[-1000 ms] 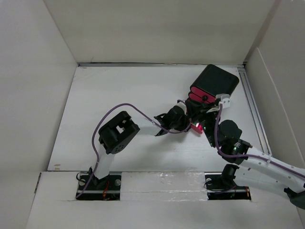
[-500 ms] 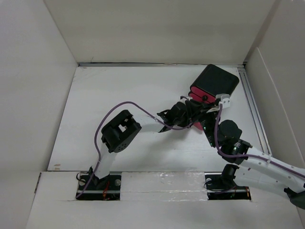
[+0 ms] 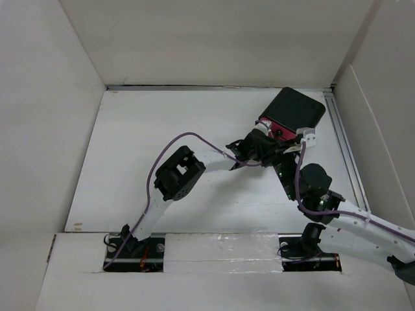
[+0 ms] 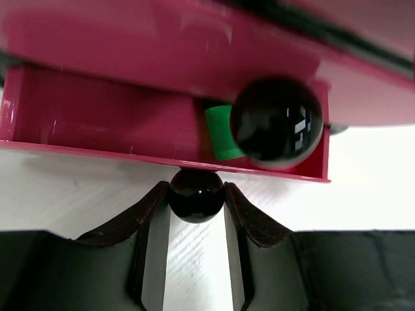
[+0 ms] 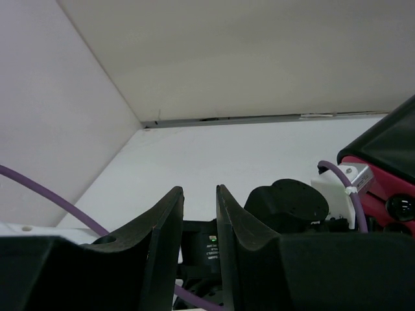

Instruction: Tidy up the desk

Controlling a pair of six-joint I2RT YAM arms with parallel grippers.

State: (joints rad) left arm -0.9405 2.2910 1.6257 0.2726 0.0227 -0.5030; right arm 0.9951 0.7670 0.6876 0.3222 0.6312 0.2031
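at the far right of the desk (image 3: pixel 162 129), the flat white tabletop lying beneath both arms, a black box (image 3: pixel 298 107) is set. its lower drawer (image 4: pixel 97 123), pink, stands partly out, and a green item (image 4: pixel 219 133) is seen inside. the drawer's small black knob (image 4: pixel 196 192) is pinched between the fingers of the left gripper (image 4: pixel 197 206). the right gripper (image 5: pixel 200 207) is held narrow, with nothing in it. the desk is judged rigid and not to be grasped. the drawer seems light, smooth plastic, best taken by its round, possibly slippery knob.
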